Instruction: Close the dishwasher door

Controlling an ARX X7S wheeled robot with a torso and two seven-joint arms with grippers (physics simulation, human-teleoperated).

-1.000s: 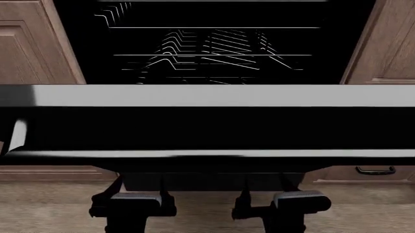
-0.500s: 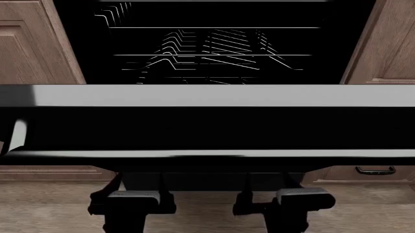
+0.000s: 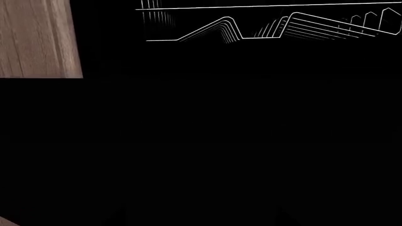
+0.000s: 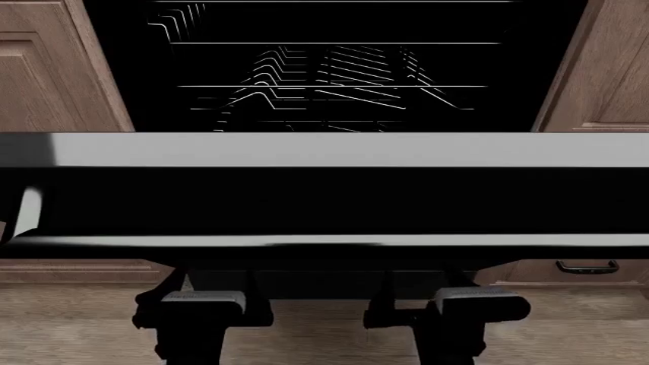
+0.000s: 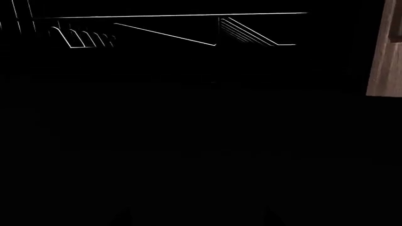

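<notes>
Two arms: left arm [image 4: 203, 319] and right arm [image 4: 472, 315] sit under the door's front edge; jaws hidden, cannot tell
Door: dishwasher door [image 4: 324, 194] hangs open, flat across the head view; wire rack [image 4: 324, 76] behind

Both grippers hidden beneath dishwasher door [image 4: 324, 201].
</notes>
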